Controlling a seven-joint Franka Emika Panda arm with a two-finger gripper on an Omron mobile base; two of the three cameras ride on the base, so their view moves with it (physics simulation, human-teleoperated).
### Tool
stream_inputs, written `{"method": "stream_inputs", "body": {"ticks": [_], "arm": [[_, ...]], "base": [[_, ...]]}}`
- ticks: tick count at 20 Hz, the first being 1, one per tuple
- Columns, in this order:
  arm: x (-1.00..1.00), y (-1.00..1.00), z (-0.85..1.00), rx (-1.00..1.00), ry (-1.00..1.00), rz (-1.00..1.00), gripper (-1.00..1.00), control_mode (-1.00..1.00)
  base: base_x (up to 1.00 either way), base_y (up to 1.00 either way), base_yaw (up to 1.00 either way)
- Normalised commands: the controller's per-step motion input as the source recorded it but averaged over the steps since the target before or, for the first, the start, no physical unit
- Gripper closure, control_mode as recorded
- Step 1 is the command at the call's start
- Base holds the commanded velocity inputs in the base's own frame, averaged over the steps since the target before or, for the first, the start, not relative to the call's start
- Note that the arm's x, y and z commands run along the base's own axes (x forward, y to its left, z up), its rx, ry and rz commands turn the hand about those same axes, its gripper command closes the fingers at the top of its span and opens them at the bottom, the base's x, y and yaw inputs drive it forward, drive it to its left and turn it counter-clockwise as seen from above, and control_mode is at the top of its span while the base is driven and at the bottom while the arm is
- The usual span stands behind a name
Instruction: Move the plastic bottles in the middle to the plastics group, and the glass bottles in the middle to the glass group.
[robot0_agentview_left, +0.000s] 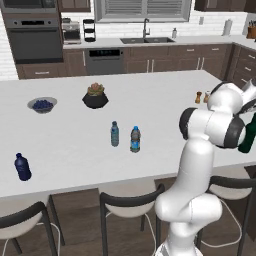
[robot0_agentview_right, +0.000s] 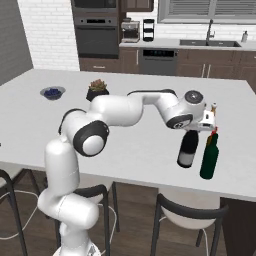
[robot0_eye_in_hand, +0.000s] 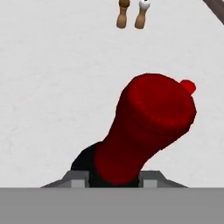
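Observation:
The tall near-black wine bottle (robot0_agentview_right: 188, 150) with its red foil neck (robot0_eye_in_hand: 148, 127) stands upright at the counter's right end, right beside the tall dark green bottle (robot0_agentview_right: 209, 159). My gripper (robot0_agentview_right: 199, 126) comes down over its top, and the fingers (robot0_eye_in_hand: 78, 181) sit against both sides of the neck, shut on it. A small red top (robot0_eye_in_hand: 188, 86) peeks out behind the foil. Two clear water bottles (robot0_agentview_left: 115, 134) (robot0_agentview_left: 135, 139) stand mid-counter. The navy-blue bottle (robot0_agentview_left: 22, 167) is far left near the front edge. The green bottle (robot0_agentview_left: 248, 136) is partly hidden by my arm.
A bowl of blueberries (robot0_agentview_left: 42, 104) and a dark potted plant (robot0_agentview_left: 95, 97) sit toward the back left of the white counter (robot0_agentview_left: 150, 100). Two small shakers (robot0_eye_in_hand: 130, 13) stand beyond the wine bottle. Stools (robot0_agentview_left: 131, 205) line the front edge.

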Motion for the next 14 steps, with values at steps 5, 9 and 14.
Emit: {"method": "stream_inputs", "body": {"ticks": [5, 9, 14], "arm": [[0.01, 0.31, -0.48, 0.00, 0.11, -0.07, 1.00, -1.00], [-0.01, 0.07, -0.44, 0.00, 0.14, -0.05, 1.00, -1.00], [-0.09, -0.08, -0.34, 0.00, 0.10, -0.05, 1.00, -1.00]], "base": [[0.00, 0.00, 0.00], [0.00, 0.00, 0.00], [0.00, 0.00, 0.00]]}}
